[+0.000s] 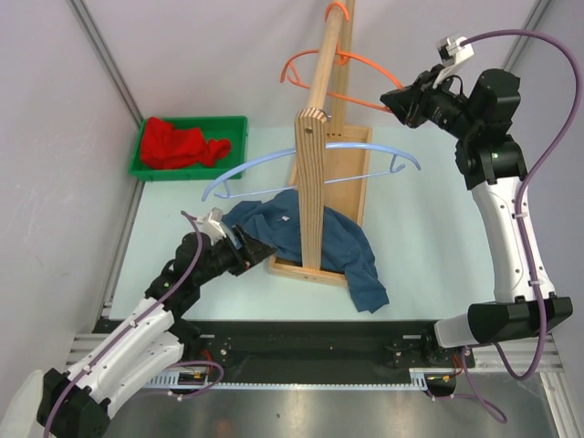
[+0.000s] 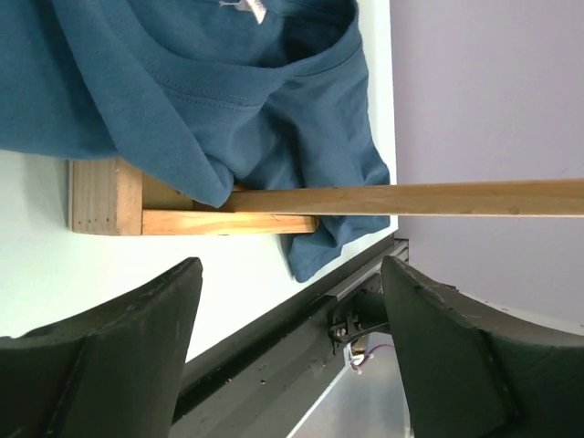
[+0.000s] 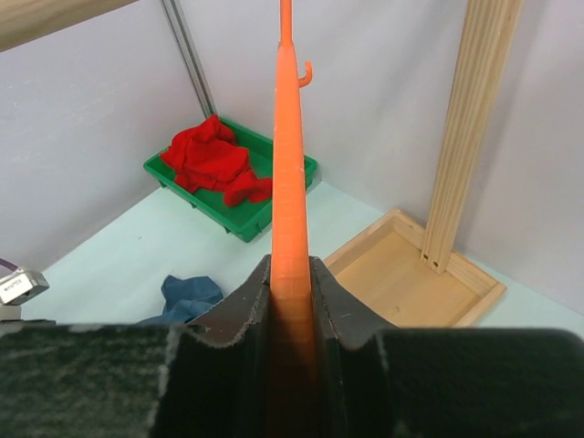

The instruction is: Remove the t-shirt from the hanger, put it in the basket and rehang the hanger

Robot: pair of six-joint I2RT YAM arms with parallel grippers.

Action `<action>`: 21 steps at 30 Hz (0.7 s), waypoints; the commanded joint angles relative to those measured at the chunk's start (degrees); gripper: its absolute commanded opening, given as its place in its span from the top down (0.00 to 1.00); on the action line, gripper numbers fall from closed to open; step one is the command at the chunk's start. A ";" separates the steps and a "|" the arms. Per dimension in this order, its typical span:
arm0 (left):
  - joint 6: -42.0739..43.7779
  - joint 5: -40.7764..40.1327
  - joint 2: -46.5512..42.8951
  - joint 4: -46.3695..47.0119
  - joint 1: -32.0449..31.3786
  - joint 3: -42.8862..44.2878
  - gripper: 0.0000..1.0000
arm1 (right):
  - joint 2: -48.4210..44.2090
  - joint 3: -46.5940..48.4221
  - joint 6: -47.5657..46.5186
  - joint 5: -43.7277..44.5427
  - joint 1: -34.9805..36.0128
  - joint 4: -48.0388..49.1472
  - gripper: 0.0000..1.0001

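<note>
A blue t-shirt lies crumpled over the base of the wooden rack, off any hanger; it also shows in the left wrist view. An orange hanger hangs from the rack's top rail. My right gripper is shut on the orange hanger's arm. My left gripper is open and empty, just left of the t-shirt; its fingers frame the table edge. A light blue hanger hangs bare on the rack.
A green bin with red cloth stands at the back left; it also shows in the right wrist view. The rack's wooden base tray sits mid-table. Grey walls surround the table.
</note>
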 commanded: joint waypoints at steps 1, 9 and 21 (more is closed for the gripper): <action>1.26 0.14 1.90 2.17 0.28 2.03 0.14 | -2.33 -0.18 0.50 1.54 -0.41 3.15 0.87; -0.14 0.14 5.86 2.79 0.28 1.85 0.06 | -3.73 -0.70 1.19 8.63 -0.41 -3.70 0.23; 0.73 -2.15 20.52 5.42 0.89 7.12 0.03 | -15.05 -13.43 11.92 21.14 -10.34 -17.94 0.03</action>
